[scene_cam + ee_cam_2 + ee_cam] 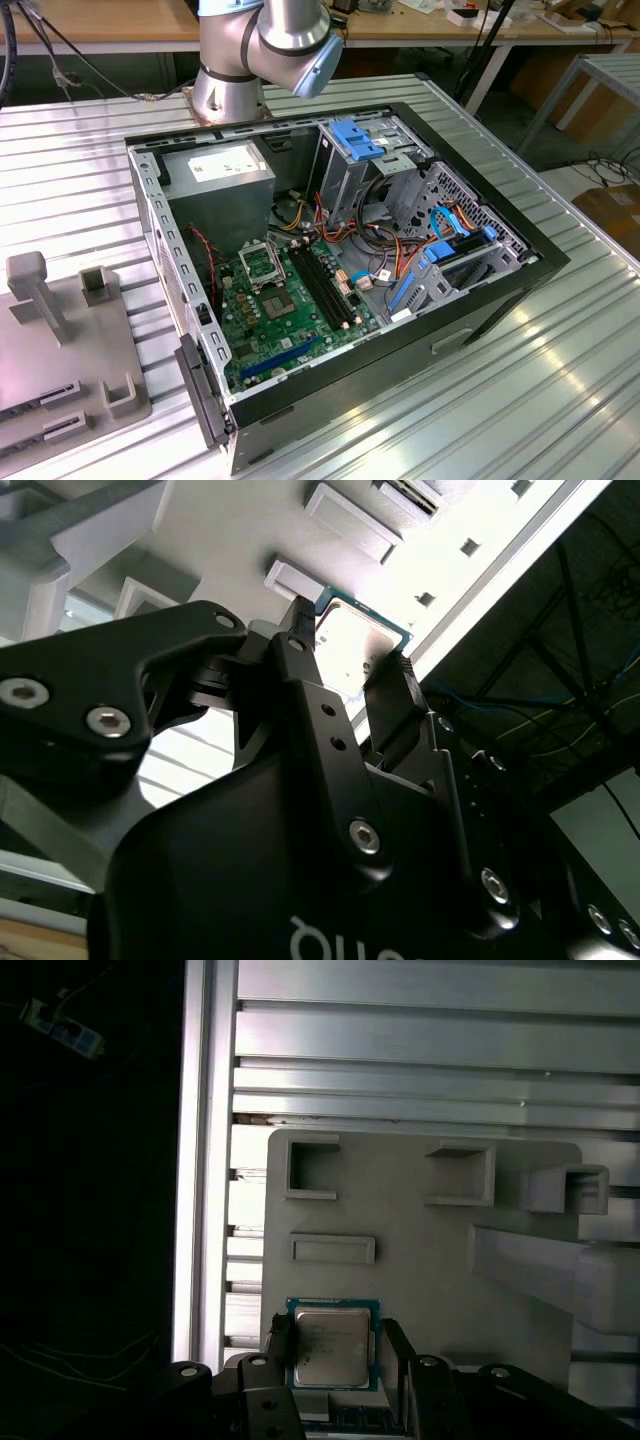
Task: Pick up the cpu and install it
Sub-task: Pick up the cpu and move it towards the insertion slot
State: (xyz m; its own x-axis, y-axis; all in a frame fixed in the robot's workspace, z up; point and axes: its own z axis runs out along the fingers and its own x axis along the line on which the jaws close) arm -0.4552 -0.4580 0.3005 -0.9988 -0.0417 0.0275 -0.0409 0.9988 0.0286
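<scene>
Surface [560, 380]: ribbed metal, carrying everything below.
Computer case [500, 300]: lying open, motherboard facing up.
Holder plate [420, 1290]: grey, on the surface near its edge.
Gripper [337, 1328]: low over the holder plate.
Fingers [397, 1350]: spread, one on each side of the cpu, a slim gap at one.
Cpu [330, 1345]: flat on the holder plate, metal face up, between the fingers.

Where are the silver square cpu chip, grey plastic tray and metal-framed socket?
silver square cpu chip [332, 1348]: first wrist view, metal face.
grey plastic tray [420, 1260]: first wrist view, bare floor.
metal-framed socket [262, 266]: exterior view, dark centre.
</scene>
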